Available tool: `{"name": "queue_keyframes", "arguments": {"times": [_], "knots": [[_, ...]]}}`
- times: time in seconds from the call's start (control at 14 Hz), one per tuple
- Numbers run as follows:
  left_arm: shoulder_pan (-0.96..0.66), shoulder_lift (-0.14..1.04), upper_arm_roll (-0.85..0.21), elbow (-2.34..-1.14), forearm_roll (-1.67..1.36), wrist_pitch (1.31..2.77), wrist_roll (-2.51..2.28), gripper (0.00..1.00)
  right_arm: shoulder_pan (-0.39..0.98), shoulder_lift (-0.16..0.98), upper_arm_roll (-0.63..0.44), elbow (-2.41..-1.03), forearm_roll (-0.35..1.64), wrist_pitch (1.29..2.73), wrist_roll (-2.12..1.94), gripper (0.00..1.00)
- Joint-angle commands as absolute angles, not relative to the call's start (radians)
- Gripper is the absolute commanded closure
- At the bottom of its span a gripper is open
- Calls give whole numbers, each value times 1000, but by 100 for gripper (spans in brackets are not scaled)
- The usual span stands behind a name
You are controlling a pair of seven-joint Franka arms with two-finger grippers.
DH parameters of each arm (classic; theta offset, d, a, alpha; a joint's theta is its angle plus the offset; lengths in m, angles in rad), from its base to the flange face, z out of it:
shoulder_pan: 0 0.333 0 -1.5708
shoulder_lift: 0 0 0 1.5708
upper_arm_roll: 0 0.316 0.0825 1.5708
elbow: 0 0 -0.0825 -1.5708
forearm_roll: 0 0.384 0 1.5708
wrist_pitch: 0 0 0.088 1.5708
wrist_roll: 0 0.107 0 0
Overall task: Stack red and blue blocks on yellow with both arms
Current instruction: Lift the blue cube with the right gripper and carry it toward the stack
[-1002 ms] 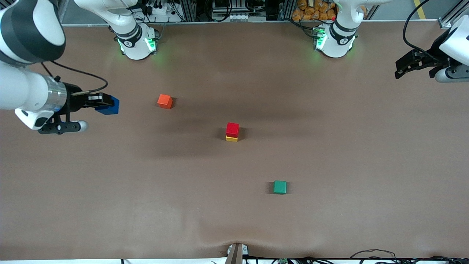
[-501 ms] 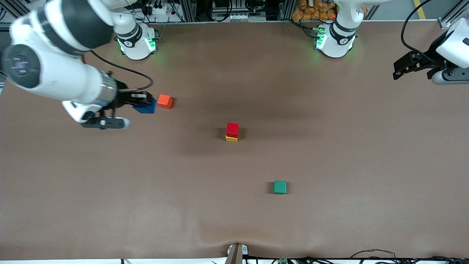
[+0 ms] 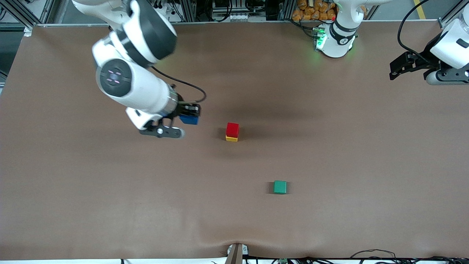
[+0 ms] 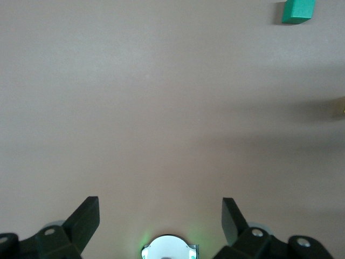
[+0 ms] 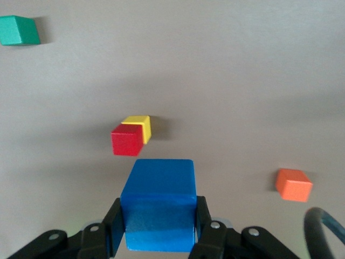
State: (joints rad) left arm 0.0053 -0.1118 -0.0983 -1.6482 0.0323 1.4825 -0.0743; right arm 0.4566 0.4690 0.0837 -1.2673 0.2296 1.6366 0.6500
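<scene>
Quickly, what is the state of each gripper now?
Left gripper: open, empty, over the table's left-arm end.
Right gripper: shut on the blue block, high in the air, short of the red block.

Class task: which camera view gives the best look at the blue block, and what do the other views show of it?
The right wrist view: the blue block fills the foreground, clamped in the right tool. The front view shows only a small part under the tool, in the air. The left wrist view shows none of it.

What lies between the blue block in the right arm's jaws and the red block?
Nothing: in the front view only bare table separates the blue block from the red block.
</scene>
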Motion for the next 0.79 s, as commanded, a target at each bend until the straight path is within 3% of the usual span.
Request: {"name": "queue_keyframes", "arguments": {"times": [0.0, 0.29, 0.72], "knots": [[12, -115, -104, -1638, 43, 1483, -67, 0, 485, 532, 78, -1207, 241, 1667, 681, 100], [12, -114, -104, -1634, 43, 1483, -69, 0, 554, 603, 78, -1206, 239, 1756, 768, 100], [14, -110, -104, -1626, 43, 1483, -64, 0, 600, 673, 77, -1193, 236, 1779, 770, 100]]}}
